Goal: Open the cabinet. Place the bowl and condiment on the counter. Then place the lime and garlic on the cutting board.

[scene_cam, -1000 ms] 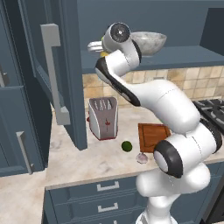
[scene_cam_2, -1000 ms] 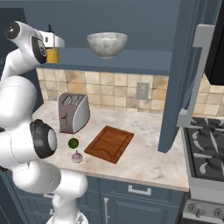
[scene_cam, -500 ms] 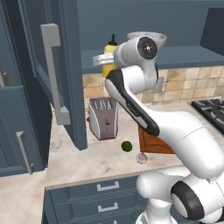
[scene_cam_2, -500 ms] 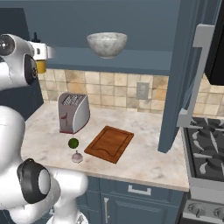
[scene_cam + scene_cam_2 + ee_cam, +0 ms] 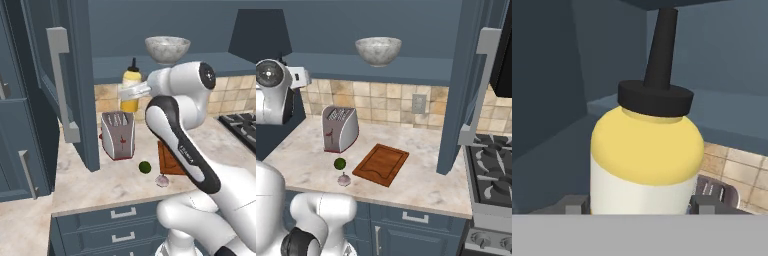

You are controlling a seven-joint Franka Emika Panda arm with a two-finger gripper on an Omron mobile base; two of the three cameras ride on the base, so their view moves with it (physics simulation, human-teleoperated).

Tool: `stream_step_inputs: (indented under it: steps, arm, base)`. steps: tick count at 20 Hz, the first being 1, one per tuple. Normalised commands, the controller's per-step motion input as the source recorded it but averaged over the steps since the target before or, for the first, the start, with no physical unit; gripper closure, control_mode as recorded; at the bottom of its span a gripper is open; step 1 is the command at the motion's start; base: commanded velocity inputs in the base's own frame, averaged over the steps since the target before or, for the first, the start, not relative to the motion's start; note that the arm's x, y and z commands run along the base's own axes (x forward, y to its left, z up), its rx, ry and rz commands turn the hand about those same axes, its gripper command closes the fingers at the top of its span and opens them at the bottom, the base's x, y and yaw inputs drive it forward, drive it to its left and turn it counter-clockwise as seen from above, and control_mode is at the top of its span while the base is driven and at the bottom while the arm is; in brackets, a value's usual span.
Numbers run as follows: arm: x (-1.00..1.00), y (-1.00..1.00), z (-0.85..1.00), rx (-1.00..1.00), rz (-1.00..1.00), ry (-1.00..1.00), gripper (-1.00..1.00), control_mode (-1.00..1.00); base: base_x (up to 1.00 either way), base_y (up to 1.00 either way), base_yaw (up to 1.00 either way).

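The gripper (image 5: 632,206) is pinched on the condiment (image 5: 646,150), one dark fingertip on each side of the bottle's pale label band in the hand view, with the yellow shoulder and dark cap rising upright above them. In the left base view the condiment (image 5: 131,90) hangs in the air in front of the cabinet (image 5: 60,85) opening, level with the edge of the shelf, above the toaster (image 5: 117,134) and clear of it. Judged from this, the cabinet door is already open and the step in hand is the transfer of the condiment to the counter (image 5: 100,185). The next move calls for a descent to a bare patch of worktop, keeping the bottle upright and away from the toaster and the open door. On the counter, the garlic (image 5: 344,179) lies nearest the front edge, the lime (image 5: 340,163) just behind it, both just beside the cutting board (image 5: 381,164) but not on it. Farthest back, the bowl (image 5: 378,51) rests on the cabinet shelf, so it is not yet moved. The lime and garlic placements also remain.
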Motion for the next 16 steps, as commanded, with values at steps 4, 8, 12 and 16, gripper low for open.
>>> stream_step_inputs:
  steps: [4,8,12,16]
  arm:
    - [-0.18,0.0,-0.72,0.0,0.23,0.1,1.0,-1.0]
    - [0.0,0.0,-0.87,0.0,0.18,0.11,1.0,-1.0]
    - [0.26,0.09,-0.72,0.0,0.13,0.02,1.0,-1.0]
    - [0.26,0.37,-0.91,-0.01,0.11,0.0,1.0,-1.0]
  base:
    - [0.0,0.0,0.0]
    - [0.0,0.0,0.0]
    - [0.0,0.0,0.0]
    - [0.0,0.0,0.0]
